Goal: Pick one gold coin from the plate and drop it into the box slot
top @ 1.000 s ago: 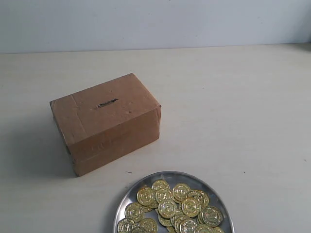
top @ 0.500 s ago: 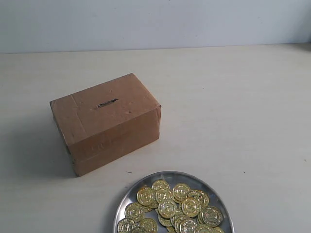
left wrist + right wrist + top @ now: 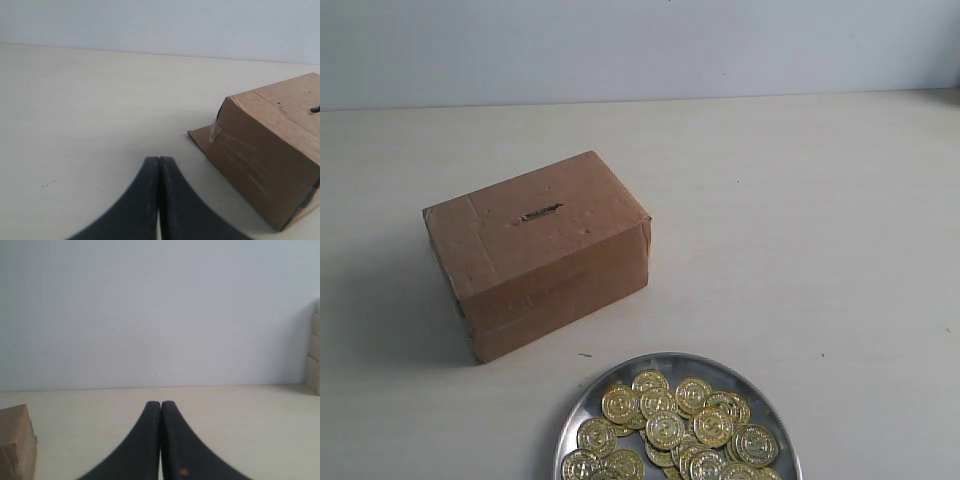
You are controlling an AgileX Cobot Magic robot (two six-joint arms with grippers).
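Note:
The brown cardboard box stands left of centre on the table, with its dark slot on the top face. The silver plate sits at the front edge, heaped with several gold coins. Neither gripper shows in the exterior view. In the left wrist view my left gripper is shut and holds nothing, well above the table beside the box. My right gripper is also shut and holds nothing; a corner of the box shows at that view's edge.
The pale table runs back to a light wall. A stack of tan blocks shows at the edge of the right wrist view.

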